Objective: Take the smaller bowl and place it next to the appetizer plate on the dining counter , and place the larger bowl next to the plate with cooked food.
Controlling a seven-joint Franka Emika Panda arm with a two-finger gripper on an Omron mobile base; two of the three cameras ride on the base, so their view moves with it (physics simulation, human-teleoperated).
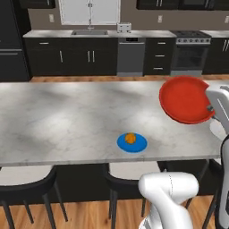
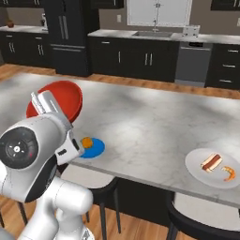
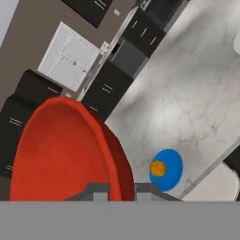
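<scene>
My gripper (image 1: 209,108) (image 3: 119,189) is shut on the rim of the smaller bowl (image 1: 185,99) (image 2: 63,98) (image 3: 61,154), a shallow glossy red one. I hold it tilted in the air above the dining counter (image 1: 67,120) (image 2: 150,126). The appetizer plate (image 1: 132,143) (image 2: 93,147) (image 3: 168,169), small and blue with an orange ball, lies near the counter's front edge, below and left of the bowl in the left base view. The plate with cooked food (image 2: 215,166) lies far to the right with a hot dog on it. The larger bowl is out of view.
Black stools (image 1: 27,183) (image 1: 129,174) stand along the counter's near edge. Behind the counter runs a wall of dark cabinets with a sink (image 1: 89,32), a dishwasher (image 1: 130,56) and an oven (image 1: 191,53). Bare marble stretches left of the blue plate.
</scene>
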